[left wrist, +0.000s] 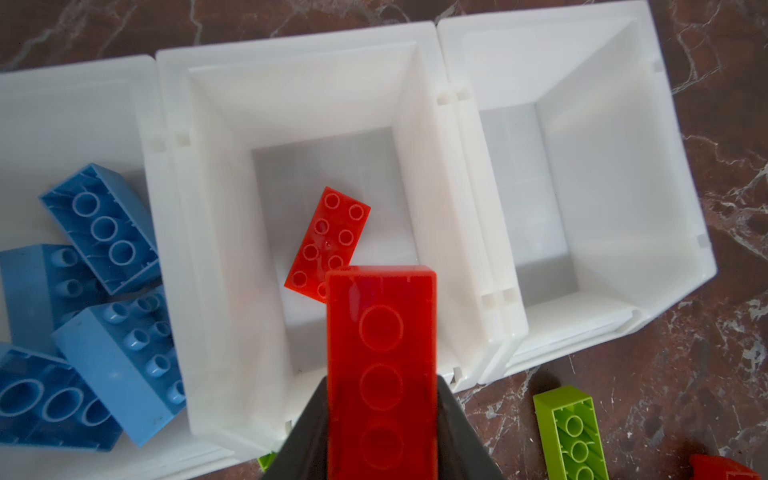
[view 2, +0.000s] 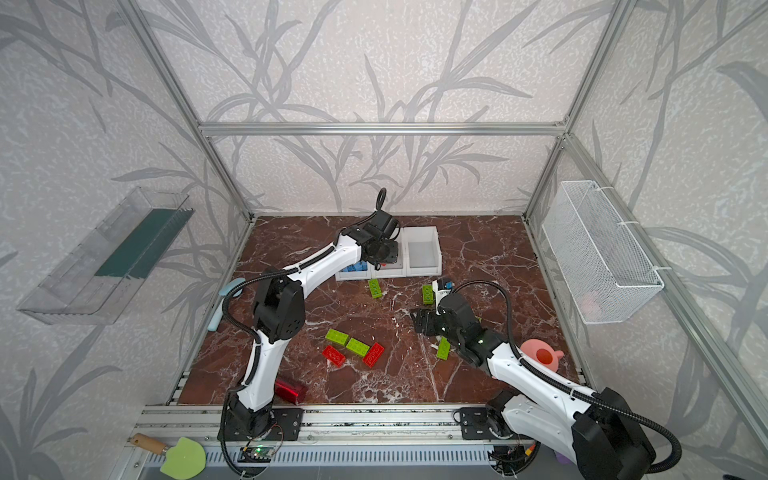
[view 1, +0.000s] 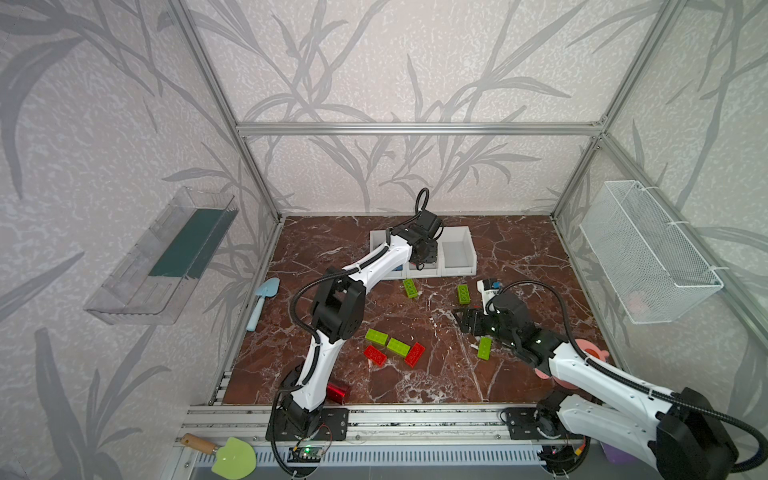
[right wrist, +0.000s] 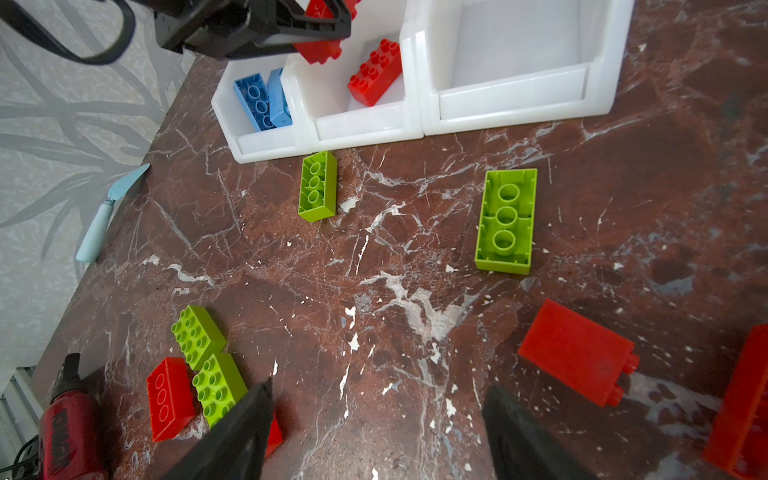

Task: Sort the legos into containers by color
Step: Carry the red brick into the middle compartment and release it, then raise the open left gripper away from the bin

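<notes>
My left gripper [left wrist: 381, 399] is shut on a red lego [left wrist: 381, 332] and holds it over the middle one [left wrist: 291, 54] of the three white containers [view 1: 459, 270]. A second red lego [left wrist: 328, 241] lies on that bin's floor. Several blue legos [left wrist: 104, 228] fill the left bin. Nothing lies in the right bin [left wrist: 540, 33]. My right gripper [right wrist: 376, 415] hangs open over bare table, nothing between its fingers. Loose on the table are green legos [view 1: 410, 288] [view 1: 464, 294] [view 1: 484, 348], plus a cluster of green [view 1: 376, 336] and red legos [view 1: 414, 354].
A shiny red bottle [view 1: 338, 390] lies by the left arm's base. A light blue trowel [view 1: 262, 305] lies at the table's left edge and a pink object [view 1: 590, 353] under the right arm. On the walls hang a wire basket [view 1: 648, 257] and a clear tray [view 1: 162, 257].
</notes>
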